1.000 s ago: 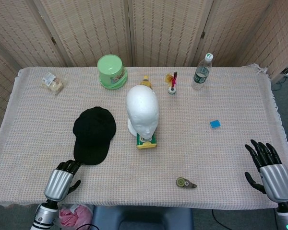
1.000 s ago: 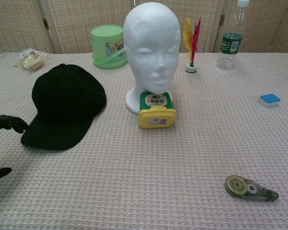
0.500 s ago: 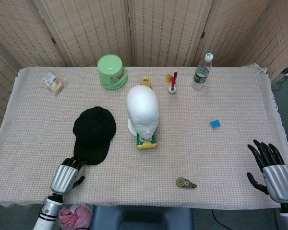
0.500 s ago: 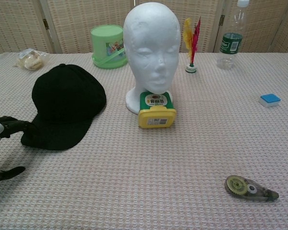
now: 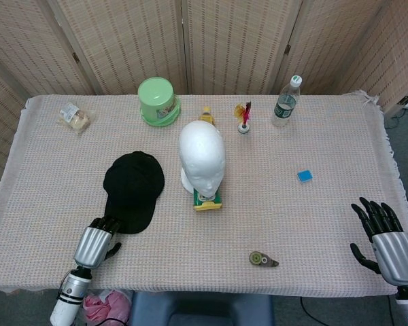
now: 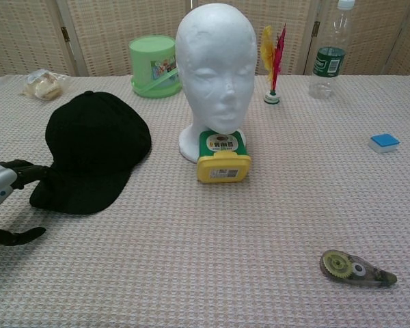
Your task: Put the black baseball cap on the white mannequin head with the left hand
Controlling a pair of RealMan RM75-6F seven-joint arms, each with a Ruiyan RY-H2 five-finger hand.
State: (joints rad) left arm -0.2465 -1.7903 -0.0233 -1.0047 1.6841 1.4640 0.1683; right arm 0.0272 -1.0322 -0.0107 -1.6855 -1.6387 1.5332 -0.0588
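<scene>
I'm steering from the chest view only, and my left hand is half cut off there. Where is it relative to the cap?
Observer: In the head view, the left hand is near the table's front edge, fingertips at the near rim of the black cap.
Operator: And my right hand? I can't see it.
Observer: The right hand is by the table's front right corner, fingers spread, holding nothing.
Operator: Anything behind the mannequin?
Observer: A small yellow item stands just behind the white mannequin head.

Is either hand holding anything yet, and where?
Nothing is held. The left hand reaches the brim of the cap with its fingers, no grip showing; the right hand is open.
</scene>
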